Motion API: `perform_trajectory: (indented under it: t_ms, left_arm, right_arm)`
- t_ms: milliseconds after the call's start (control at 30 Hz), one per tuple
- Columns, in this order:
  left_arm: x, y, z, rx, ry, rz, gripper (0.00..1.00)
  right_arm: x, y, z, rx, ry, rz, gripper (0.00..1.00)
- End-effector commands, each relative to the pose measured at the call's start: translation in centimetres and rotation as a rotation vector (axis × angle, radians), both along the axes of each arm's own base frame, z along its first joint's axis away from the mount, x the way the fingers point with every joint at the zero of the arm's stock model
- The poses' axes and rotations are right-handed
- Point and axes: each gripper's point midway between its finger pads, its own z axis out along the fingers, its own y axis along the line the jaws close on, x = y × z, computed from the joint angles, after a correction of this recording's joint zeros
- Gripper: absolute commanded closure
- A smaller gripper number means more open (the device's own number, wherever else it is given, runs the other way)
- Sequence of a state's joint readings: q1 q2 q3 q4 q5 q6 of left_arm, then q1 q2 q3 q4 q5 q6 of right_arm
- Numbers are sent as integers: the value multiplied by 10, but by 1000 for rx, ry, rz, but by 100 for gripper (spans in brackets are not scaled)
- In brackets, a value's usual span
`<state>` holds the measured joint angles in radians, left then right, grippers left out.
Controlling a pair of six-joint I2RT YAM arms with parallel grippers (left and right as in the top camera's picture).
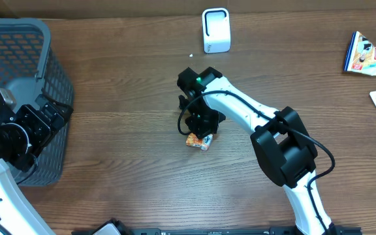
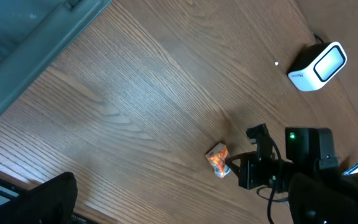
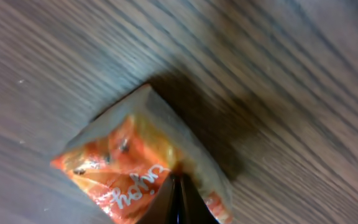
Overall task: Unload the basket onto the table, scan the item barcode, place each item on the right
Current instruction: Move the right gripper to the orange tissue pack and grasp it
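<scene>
Right gripper [image 3: 178, 198] is clamped on the packet [image 3: 135, 165], its fingers pinched together on one edge of the orange wrapper. It's a thin bite, going by the wrist view. The packet lies mid-surface [image 1: 109, 78], right under the gripper and touching the wood, so the step in hand looks like the pick-up. To do it well, the lift should be straight and slow, because a pinch on crinkly foil can slip or let the packet swing. Which face carries the barcode can't be told; only orange print shows. The scanner [image 1: 215, 29] stands well apart at the far edge, so the carry will need the coded face turned flat toward its window. Left gripper [image 1: 44, 121] is spread wide and empty by the basket [image 1: 18, 59], out of the play.
</scene>
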<state>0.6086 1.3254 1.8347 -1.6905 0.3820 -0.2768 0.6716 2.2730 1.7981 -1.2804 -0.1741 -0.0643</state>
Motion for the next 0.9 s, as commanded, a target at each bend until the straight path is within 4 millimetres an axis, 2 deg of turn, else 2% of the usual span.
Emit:
perform_trajectory:
  t_ms: [0,100,200,367,467,567,600,633,800,867]
  left_arm:
    - [1,-2,0,9,-3,-27,0]
    - [1,-2,0,9,-3,-27,0]
    - [1,-2,0,9,-3,-27,0]
    - [1,-2,0,9,-3,-27,0]
    - [1,-2,0,9,-3,-27,0]
    - [1,-2,0,9,-3,-27,0]
    - [1,-2,0,9,-3,-27,0]
    - [1,-2,0,9,-3,-27,0]
    - [1,-2,0,9,-3,-27,0]
    - [1,-2,0,9,-3,-27,0]
  right_arm:
    - [-13,-2,-4,27,29,-23,96]
    - [-12,-7,-15,-7,9,-69,96]
    - [10,-22,-11,-106,-84,-189,96]
    - [67,-63,21,-292,-330,-426,96]
    - [80,-70,41,-271,-330,-468,96]
    - [81,-67,52,-208,-271,-441,94]
    - [79,-67,52,-188,-243,-432,87]
    - [76,-65,51,-167,-213,-428,82]
    - [58,-53,44,27,-25,-337,78]
    - [49,-44,43,129,50,-294,72]
